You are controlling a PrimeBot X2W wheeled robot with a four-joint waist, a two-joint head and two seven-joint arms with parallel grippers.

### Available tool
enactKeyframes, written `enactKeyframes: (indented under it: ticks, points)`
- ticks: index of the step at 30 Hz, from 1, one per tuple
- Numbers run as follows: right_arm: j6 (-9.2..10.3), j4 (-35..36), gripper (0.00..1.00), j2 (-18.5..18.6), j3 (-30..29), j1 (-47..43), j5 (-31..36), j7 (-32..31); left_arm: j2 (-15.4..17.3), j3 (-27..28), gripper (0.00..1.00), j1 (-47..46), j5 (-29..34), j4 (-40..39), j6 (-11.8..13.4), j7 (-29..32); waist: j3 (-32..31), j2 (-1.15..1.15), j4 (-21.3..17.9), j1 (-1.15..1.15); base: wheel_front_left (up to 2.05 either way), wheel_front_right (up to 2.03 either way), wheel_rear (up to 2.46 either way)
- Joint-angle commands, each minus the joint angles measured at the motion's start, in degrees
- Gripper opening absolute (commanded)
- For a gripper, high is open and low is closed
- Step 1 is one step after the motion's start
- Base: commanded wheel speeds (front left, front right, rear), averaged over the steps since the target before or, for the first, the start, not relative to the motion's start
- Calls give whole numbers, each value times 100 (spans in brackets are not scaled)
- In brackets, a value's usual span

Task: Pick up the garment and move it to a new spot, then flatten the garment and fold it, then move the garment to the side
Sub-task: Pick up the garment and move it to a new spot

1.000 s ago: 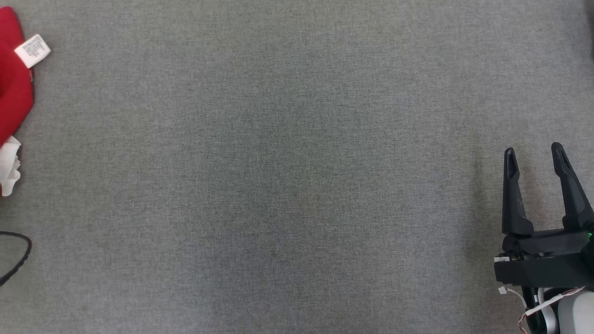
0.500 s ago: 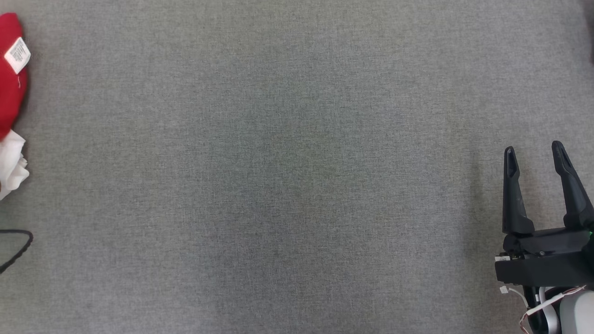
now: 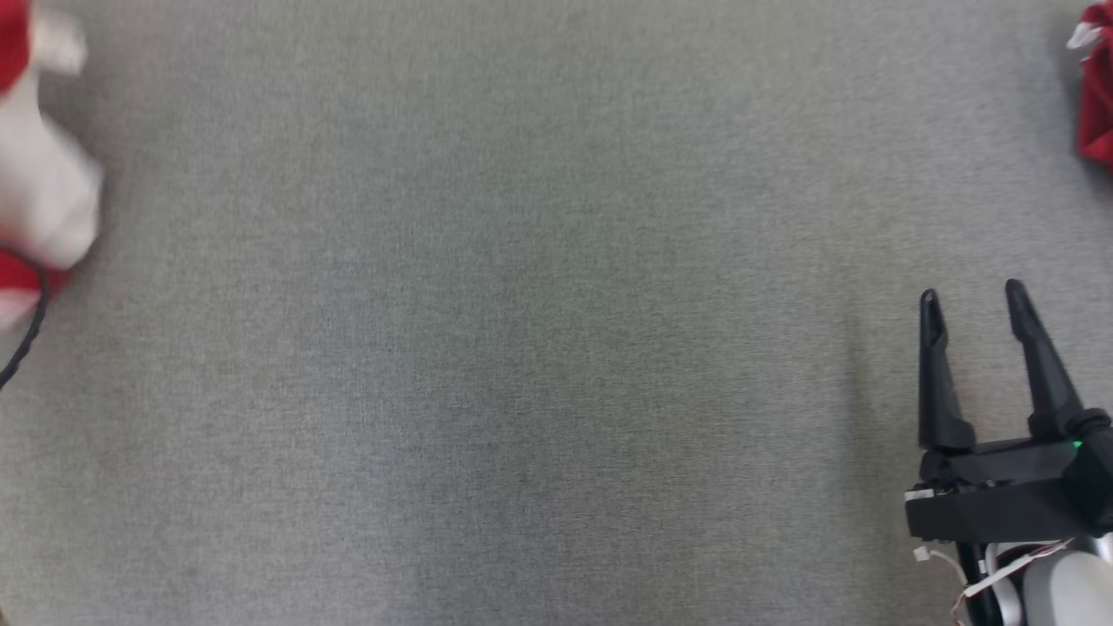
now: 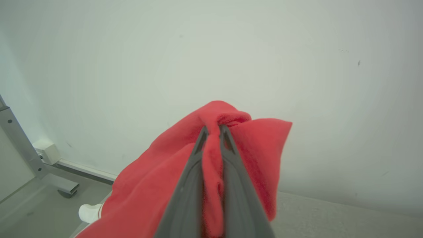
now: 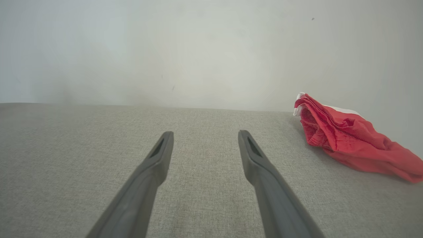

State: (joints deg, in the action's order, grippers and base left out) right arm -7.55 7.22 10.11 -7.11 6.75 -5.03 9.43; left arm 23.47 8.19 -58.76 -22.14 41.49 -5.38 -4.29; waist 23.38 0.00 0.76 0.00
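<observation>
Pick-up was the step in hand. The left end effector (image 4: 213, 129) was clamped tight on a bunched fold of the red garment (image 4: 261, 145). Cloth was squeezed between its fingers and draped down both sides, apparently raised off the counter (image 3: 539, 330) at the counter's left edge. In the head view the cloth showed there as a red-and-white blur, so how it hung could not be read. The right end effector (image 3: 972, 300) hovered over the counter's near right corner, fingers spread wide with nothing between them.

Judged from this, the next move called for carrying the garment inward over the counter's middle and laying it down there. The right end effector would then be free to take a second edge for flattening.

Room looked generous, since the counter's grey middle lay bare from side to side. Two things deserved care. A black cable (image 3: 26, 322) looped at the counter's left edge, just beside the hanging cloth, and could snag it. A second red garment (image 5: 347, 138) lay folded at the counter's far right corner, well apart from the right end effector, so the carried piece would best land short of it.
</observation>
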Motion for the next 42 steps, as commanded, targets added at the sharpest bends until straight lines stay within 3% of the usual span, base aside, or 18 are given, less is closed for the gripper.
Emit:
enactKeyframes:
  ticks: [1,12,22,28,40,41,42]
  points:
    - [16,-29,100,-48,20,-31,-53,34,-30,-30,0,-85,43,-83,-19,-62,-154,0,-94,0,0,0,0]
    - [16,-609,100,-388,213,-22,-113,336,-783,-1140,0,-541,13,-1709,-170,355,-599,0,-664,0,0,0,0]
    - [16,-1030,100,-526,363,38,-184,497,-1683,-2094,0,184,-128,-2612,-179,748,-841,0,-1074,0,0,0,0]
    - [15,-1200,100,-553,456,124,-232,540,-1966,-2470,0,1108,-423,-2406,8,663,-891,0,-1273,0,0,0,0]
    - [15,-1373,100,-623,622,143,-212,577,-2051,-3286,0,2582,-582,-1269,179,167,-894,0,-1356,0,0,0,0]
    - [15,-1392,100,-623,637,153,-212,579,-2052,-3353,12,2610,-602,-1213,202,76,-927,0,-1343,0,0,0,0]
    - [15,-1402,100,-619,648,155,-214,580,-2056,-3424,100,2630,-641,-1197,235,-36,-965,0,-1322,0,0,0,0]
